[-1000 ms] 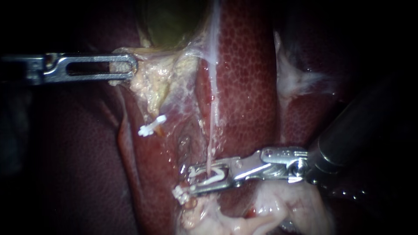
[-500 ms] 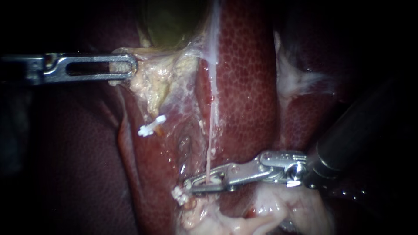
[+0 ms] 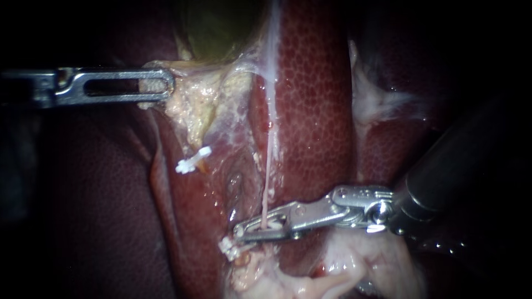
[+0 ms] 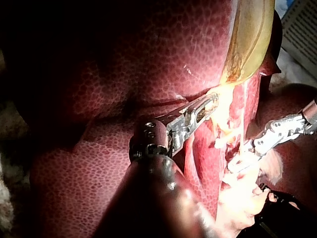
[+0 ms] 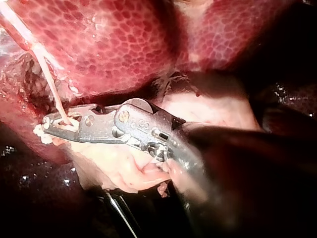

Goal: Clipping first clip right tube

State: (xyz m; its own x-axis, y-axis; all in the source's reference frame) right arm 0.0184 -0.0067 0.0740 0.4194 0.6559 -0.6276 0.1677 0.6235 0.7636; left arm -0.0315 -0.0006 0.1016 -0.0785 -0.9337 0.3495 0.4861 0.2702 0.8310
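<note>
Clip-firing step, as far as I can judge. My right instrument (image 3: 244, 231) comes in from the lower right of the frame, and its jaws are squeezed nearly together on the right tube (image 3: 267, 166), one jaw on each side, low in the middle of the frame. A bit of white (image 5: 67, 124) shows through the jaw window in the right wrist view; I take that to be the clip, but I can't tell if it's latched.

My left instrument (image 3: 166, 86) sits at the upper left, its slotted jaws clamped on the fatty tissue (image 3: 199, 105) and holding it out sideways.

Next move, I reckon: finish the squeeze, then open gently and back straight off along the shaft without dragging. That tube is a thin, pale pink thread, stretched taut, and it looks like it'd tear easily.

Textures: the liver (image 3: 316, 99) is glossy dark red with a fine honeycomb pattern, the gallbladder (image 3: 216, 27) a dull green bulge at the top, the fat crumbly and yellowish. One white clip (image 3: 194, 159) sits left of centre on a short stub, and a second white clip (image 3: 228, 247) sits just below the right jaws' tips.
</note>
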